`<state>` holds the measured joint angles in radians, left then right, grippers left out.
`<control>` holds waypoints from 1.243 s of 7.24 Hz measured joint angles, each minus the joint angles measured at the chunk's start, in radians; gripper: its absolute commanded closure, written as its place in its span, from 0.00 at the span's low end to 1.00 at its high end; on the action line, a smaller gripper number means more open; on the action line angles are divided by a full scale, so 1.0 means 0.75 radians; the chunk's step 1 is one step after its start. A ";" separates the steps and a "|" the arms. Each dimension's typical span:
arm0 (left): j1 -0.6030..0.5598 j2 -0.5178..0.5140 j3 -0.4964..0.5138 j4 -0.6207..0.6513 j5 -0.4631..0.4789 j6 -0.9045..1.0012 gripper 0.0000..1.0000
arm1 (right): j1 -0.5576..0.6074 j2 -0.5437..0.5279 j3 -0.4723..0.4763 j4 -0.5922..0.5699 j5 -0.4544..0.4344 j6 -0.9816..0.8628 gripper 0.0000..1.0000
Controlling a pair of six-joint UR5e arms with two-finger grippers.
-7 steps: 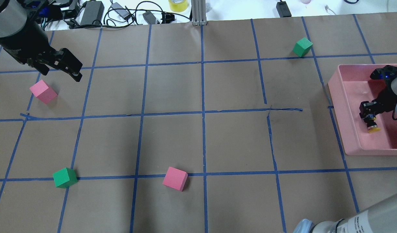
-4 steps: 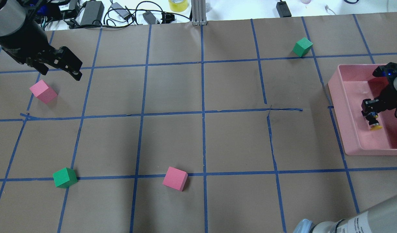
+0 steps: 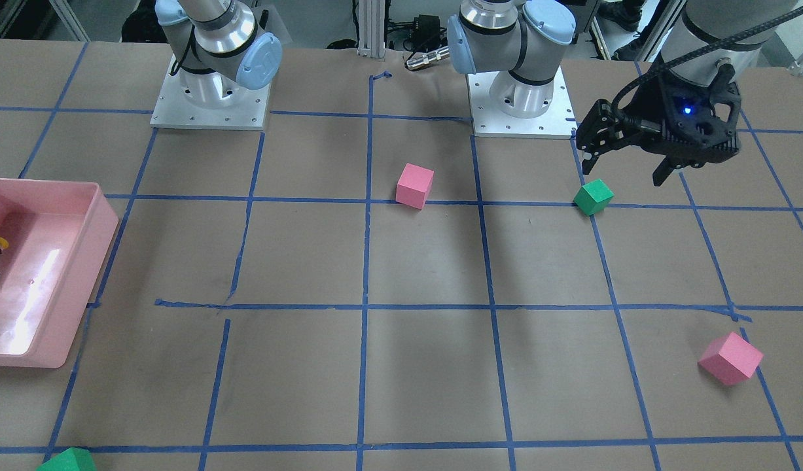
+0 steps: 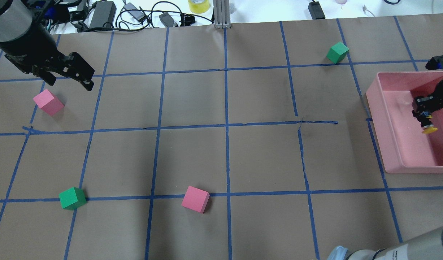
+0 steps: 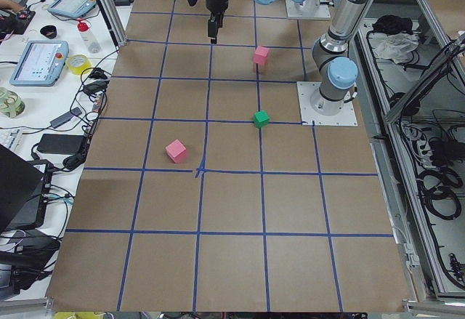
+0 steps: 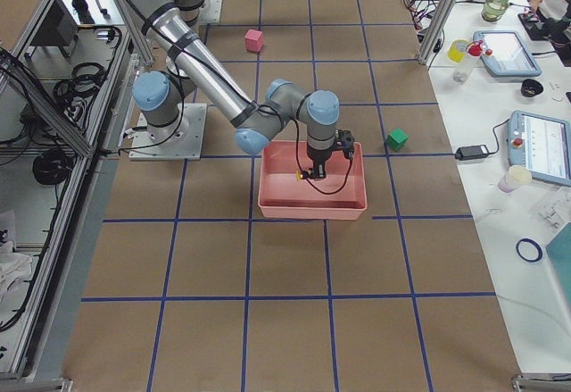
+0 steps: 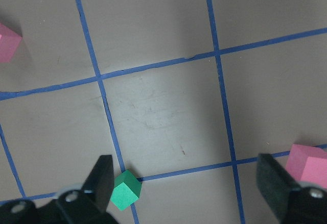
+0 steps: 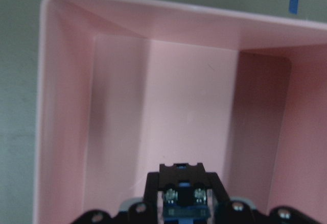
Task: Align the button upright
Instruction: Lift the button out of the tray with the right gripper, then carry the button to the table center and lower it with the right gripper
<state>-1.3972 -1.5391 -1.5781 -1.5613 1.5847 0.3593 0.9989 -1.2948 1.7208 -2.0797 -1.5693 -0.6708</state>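
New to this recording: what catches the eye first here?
The pink bin at the table's right edge stands out, with the right gripper inside it, shut on the yellow-capped button. Bright cubes dot the blue-taped grid, among them a pink cube and a green cube on the robot's side. The left gripper hangs open above the table's left side.

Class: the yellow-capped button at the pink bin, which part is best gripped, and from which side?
Grip the button by its blocky body, across the flat sides, coming from the end away from the cap; the round cap would likely slip. The right gripper holds it so.
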 measured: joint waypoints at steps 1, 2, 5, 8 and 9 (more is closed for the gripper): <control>0.000 -0.002 -0.006 -0.001 -0.001 0.000 0.00 | 0.095 -0.013 -0.094 0.098 0.000 0.085 1.00; 0.000 0.002 -0.011 -0.001 -0.005 0.000 0.00 | 0.217 -0.021 -0.150 0.148 0.000 0.212 1.00; 0.001 0.007 -0.018 -0.001 -0.004 0.000 0.00 | 0.687 -0.010 -0.189 0.163 0.001 0.783 1.00; 0.001 0.006 -0.023 -0.004 0.003 0.006 0.00 | 1.047 0.121 -0.191 -0.002 0.032 1.206 1.00; 0.004 0.004 -0.029 -0.003 0.004 0.009 0.00 | 1.117 0.182 -0.191 -0.089 0.053 1.254 1.00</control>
<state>-1.3945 -1.5361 -1.5997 -1.5635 1.5875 0.3664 1.8367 -1.1585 1.5772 -2.1466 -1.5292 0.2697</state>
